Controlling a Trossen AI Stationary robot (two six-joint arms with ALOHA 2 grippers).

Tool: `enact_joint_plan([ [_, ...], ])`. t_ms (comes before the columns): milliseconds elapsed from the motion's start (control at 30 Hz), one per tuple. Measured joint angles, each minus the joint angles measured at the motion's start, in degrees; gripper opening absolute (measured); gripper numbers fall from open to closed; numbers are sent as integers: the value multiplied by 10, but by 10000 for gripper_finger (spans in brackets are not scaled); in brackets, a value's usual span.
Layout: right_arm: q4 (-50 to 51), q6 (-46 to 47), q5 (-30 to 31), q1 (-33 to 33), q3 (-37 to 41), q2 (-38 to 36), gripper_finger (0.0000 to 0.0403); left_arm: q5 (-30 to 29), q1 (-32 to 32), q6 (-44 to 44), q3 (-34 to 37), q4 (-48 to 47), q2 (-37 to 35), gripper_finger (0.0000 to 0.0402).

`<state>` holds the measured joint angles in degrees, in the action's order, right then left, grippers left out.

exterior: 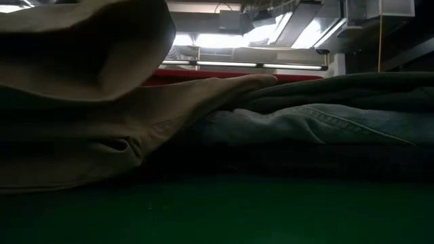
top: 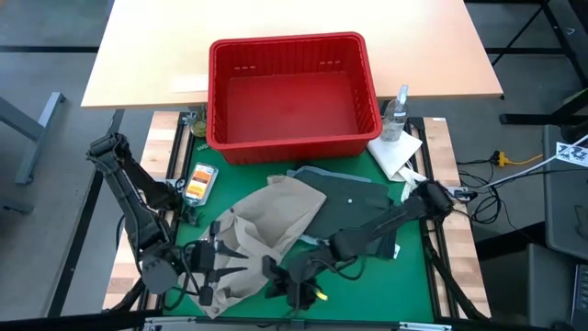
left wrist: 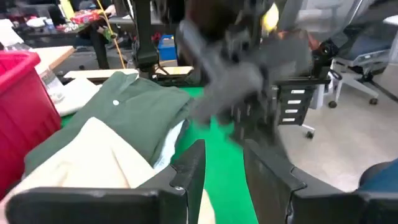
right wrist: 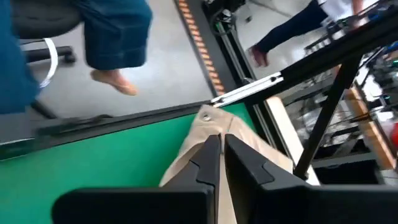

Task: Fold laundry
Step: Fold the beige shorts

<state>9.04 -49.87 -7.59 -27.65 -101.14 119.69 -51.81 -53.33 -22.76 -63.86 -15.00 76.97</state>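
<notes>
Two grippers at near edge of beige khaki piece — right gripper shut but empty, left gripper half apart, grip unclear; likely spreading for fold

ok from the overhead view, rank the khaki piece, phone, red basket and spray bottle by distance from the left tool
Measured from the left tool:
1. Khaki piece, right beside it at the near edge.
2. Phone, on the mat's left side.
3. Red basket, at the back.
4. Spray bottle, back right.
</notes>
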Motion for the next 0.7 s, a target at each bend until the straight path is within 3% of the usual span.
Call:
enact_joint_plan([
  [167,118,2,103,-35,0,-60,26,26,31,9,0,0,3,105],
  [400,216,55,295,-87,0,-104,26,175,104,29,0,7,17,105],
  [567,251,111,330,-100,0,-108,26,268,150,29,0,20,29,108],
  [700,265,134,329,-102,0,-108,26,336,179,21,0,27,45,133],
])
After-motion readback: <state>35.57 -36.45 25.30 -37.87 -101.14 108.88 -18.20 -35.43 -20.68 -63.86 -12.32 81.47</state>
